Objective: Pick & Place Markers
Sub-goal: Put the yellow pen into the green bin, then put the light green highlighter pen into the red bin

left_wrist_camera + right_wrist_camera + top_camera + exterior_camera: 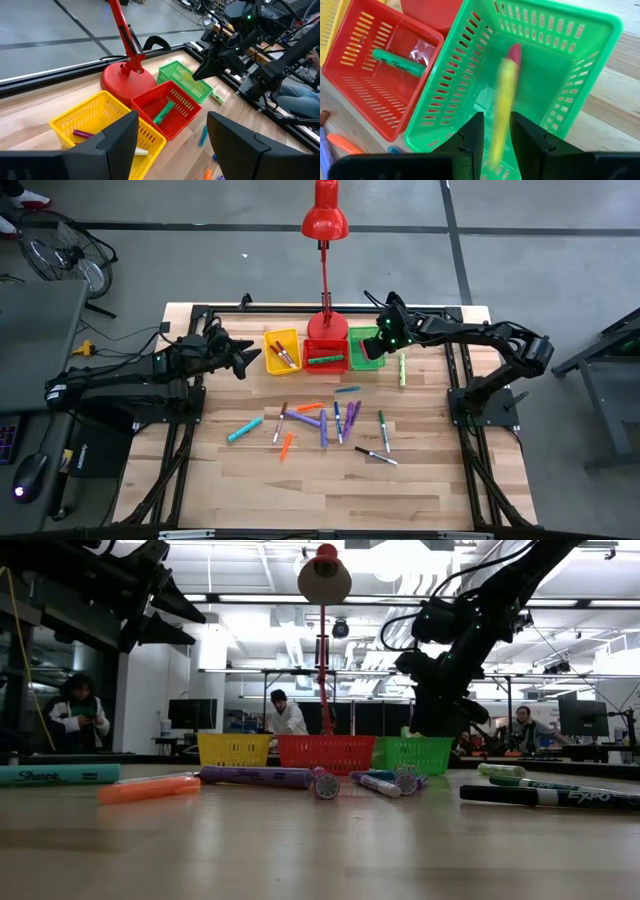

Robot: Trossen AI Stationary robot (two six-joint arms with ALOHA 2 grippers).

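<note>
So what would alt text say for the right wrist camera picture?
A blurred yellow marker with a red tip drops between the right gripper's parted dark fingers into a green slotted plastic basket. Beside it, a red slotted basket holds a green marker.

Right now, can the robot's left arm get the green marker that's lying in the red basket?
Probably yes. The left gripper hangs open beside the yellow basket, and the green marker lies uncovered in the red basket next door, with only the yellow basket between them.

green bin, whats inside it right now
Inside the green bin a yellow marker with a red cap shows, blurred, just past the right gripper and its parted fingers. The fingers cover the bin's near floor, so anything there is hidden.
</note>
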